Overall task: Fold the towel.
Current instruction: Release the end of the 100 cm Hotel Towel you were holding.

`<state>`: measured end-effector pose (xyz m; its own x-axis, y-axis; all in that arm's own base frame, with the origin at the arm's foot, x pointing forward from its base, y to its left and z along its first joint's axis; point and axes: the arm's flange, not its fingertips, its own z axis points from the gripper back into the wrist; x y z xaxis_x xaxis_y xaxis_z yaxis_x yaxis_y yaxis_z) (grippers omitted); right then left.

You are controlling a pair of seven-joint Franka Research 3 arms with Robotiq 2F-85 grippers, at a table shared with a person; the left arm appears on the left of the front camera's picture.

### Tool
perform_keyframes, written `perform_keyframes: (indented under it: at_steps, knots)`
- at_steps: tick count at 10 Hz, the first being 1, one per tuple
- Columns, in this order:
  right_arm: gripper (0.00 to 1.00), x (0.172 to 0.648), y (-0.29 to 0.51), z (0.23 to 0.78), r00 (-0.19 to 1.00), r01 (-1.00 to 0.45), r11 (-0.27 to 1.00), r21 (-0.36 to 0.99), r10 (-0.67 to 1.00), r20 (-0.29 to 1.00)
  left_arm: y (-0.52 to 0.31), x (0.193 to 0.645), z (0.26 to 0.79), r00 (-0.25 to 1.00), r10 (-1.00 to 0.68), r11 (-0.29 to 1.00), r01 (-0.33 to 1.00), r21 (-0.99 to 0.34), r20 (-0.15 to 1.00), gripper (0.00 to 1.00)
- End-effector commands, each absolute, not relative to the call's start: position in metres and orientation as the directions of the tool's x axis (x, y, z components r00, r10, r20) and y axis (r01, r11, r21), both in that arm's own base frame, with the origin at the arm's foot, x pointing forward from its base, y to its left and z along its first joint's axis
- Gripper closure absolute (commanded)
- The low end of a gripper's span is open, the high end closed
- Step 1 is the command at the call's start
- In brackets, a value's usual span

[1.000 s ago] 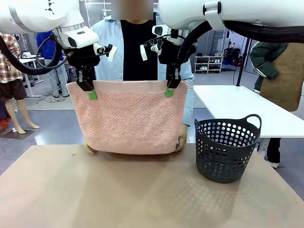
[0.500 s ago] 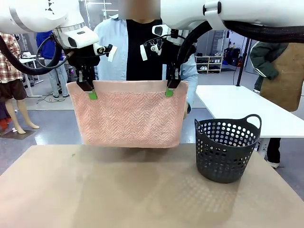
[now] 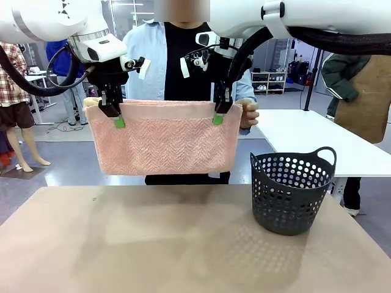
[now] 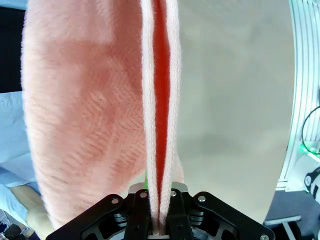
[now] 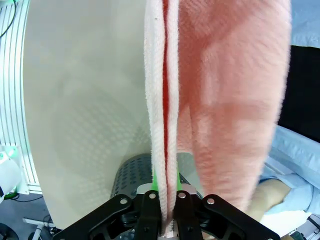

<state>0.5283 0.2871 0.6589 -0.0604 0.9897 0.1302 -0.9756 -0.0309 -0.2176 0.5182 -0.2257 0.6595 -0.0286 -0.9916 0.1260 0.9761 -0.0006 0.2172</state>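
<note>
Towel (image 3: 164,141): doubled, hanging above the table (image 3: 122,244), left of the basket (image 3: 292,192).
Left end effector (image 3: 116,116): clamped on its top edge.
Right end effector (image 3: 219,113): clamped on same edge.
Person's hand (image 3: 249,114): at top right corner.

1. Bright, even light from overhead fills the room, and the front view is sharp around the towel (image 3: 165,143).
2. Under the towel, the table (image 3: 91,244) carries a soft, pale shadow. Below the towel's right end lies a dotted shadow cast by the basket (image 3: 293,195).
3. In both wrist views light glows red between the towel's layers, its near nap blurs, and the table edge beside it bows.
</note>
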Motion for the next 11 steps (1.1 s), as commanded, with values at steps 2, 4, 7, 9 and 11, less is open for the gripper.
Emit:
perform_keyframes:
  at_steps: [2,4,7,9,11]
  knots:
    - [1.0,0.5281,0.2866,0.6601,-0.06,-0.974,-0.031,-0.223,0.99,0.125,-0.225,0.5184,0.6598,-0.023,-0.992,0.005,0.976,0.217,0.127,1.0]
    - [1.0,0.5281,0.2866,0.6601,-0.06,-0.974,-0.031,-0.223,0.99,0.125,-0.225,0.5184,0.6598,-0.023,-0.992,0.005,0.976,0.217,0.127,1.0]
    - [1.0,0.5281,0.2866,0.6601,-0.06,-0.974,-0.031,-0.223,0.99,0.125,-0.225,0.5184,0.6598,-0.023,-0.992,0.005,0.976,0.217,0.127,1.0]
    - [1.0,0.5281,0.2866,0.6601,-0.06,-0.974,-0.031,-0.223,0.99,0.125,-0.225,0.5184,0.6598,-0.023,-0.992,0.005,0.976,0.217,0.127,1.0]
    - [1.0,0.5281,0.2866,0.6601,-0.06,-0.974,-0.031,-0.223,0.99,0.125,-0.225,0.5184,0.6598,-0.023,-0.992,0.005,0.976,0.217,0.127,1.0]
